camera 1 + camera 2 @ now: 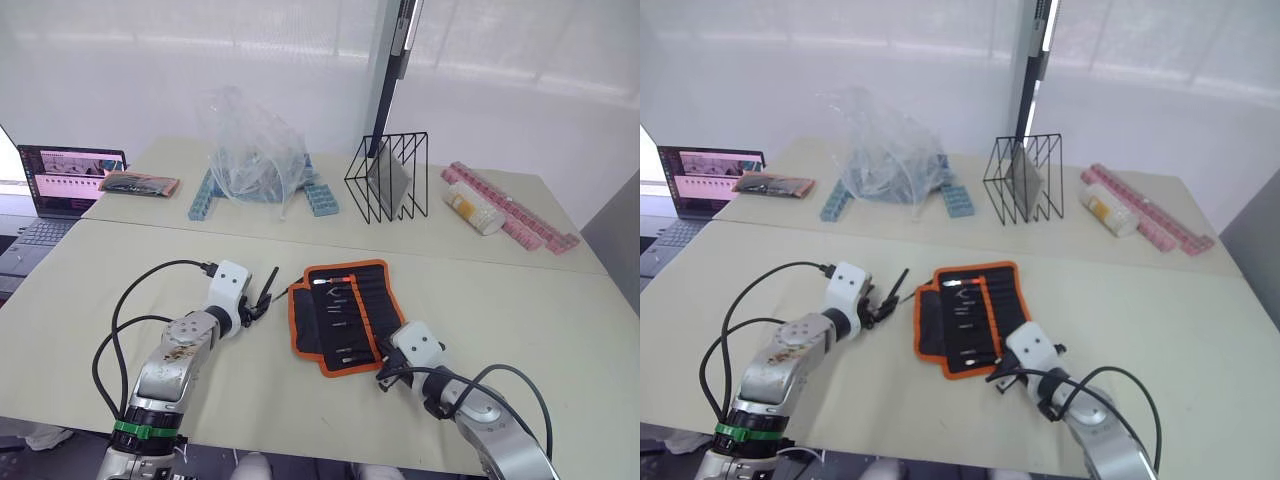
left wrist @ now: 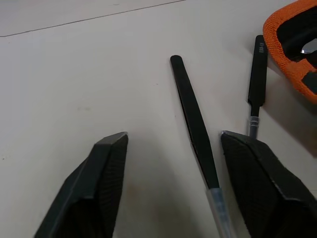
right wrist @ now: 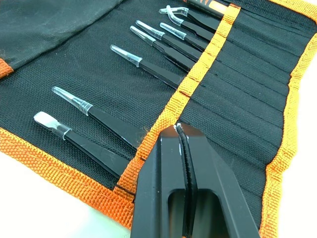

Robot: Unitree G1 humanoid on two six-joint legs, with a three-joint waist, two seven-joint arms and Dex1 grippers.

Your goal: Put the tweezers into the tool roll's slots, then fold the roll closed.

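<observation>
I've got the tool roll (image 1: 345, 315) lying open on the table (image 1: 560, 310), several tweezers already seated in its slots. Two loose tweezers (image 2: 194, 124) lie on the table just left of the roll's orange edge, and my left end effector (image 2: 171, 148) is right over them, fingers spread wide, one tweezer between them and the other beside the right-hand finger. My right end effector (image 3: 179, 134) is pressed together, empty, hovering over the roll's near slot band. These tweezers look light, stiff, slick and thin, lying flat, so I expect them to skid or roll. I'd pinch across the middle of the black shank, staying clear of the capped tips.
</observation>
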